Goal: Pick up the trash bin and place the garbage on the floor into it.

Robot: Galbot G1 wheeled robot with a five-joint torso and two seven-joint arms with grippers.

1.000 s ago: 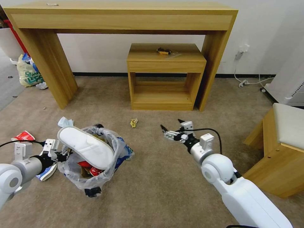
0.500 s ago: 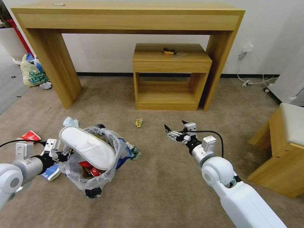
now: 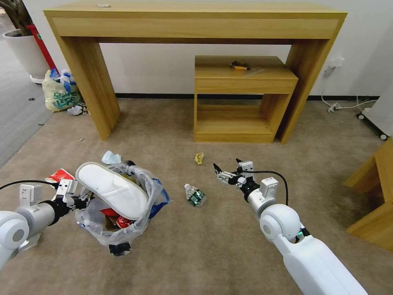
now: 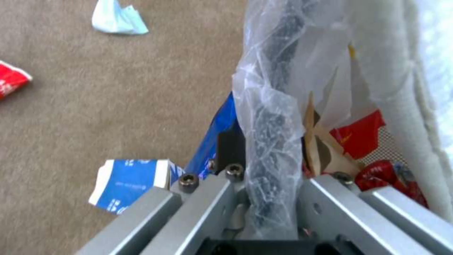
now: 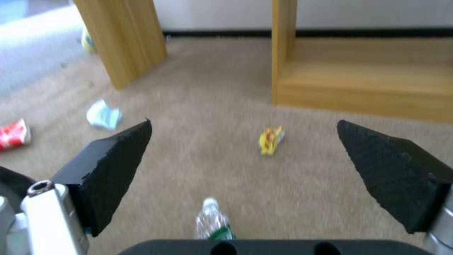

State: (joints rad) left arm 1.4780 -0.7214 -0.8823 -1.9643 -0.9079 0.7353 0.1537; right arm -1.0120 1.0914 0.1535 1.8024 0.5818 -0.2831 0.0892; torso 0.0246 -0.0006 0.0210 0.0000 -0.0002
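The trash bin (image 3: 123,229), black with a clear bag, hangs just above the carpet with a white slipper (image 3: 112,190) lying across its mouth. My left gripper (image 3: 80,201) is shut on the bin's bagged rim (image 4: 274,141); red and brown garbage (image 4: 359,136) shows inside. On the floor lie a bottle (image 3: 194,196), a yellow wrapper (image 3: 199,157), a red carton (image 3: 59,175), a pale blue tissue (image 3: 110,157) and a blue carton (image 4: 127,180). My right gripper (image 3: 227,169) hovers open beyond the bottle (image 5: 214,223), facing the wrapper (image 5: 270,140), with nothing between its fingers (image 5: 113,163).
A tall wooden console (image 3: 196,20) stands along the wall with a small wooden table (image 3: 243,73) under it. A yellowish shopping bag (image 3: 61,92) and a white planter (image 3: 24,53) are at the far left. A wooden bench (image 3: 376,205) and cables (image 3: 339,107) are at the right.
The whole picture has shifted to the right, so the camera has turned left. The bottle now shows beside the bin. The right gripper has come lower, and the left still holds the bin.
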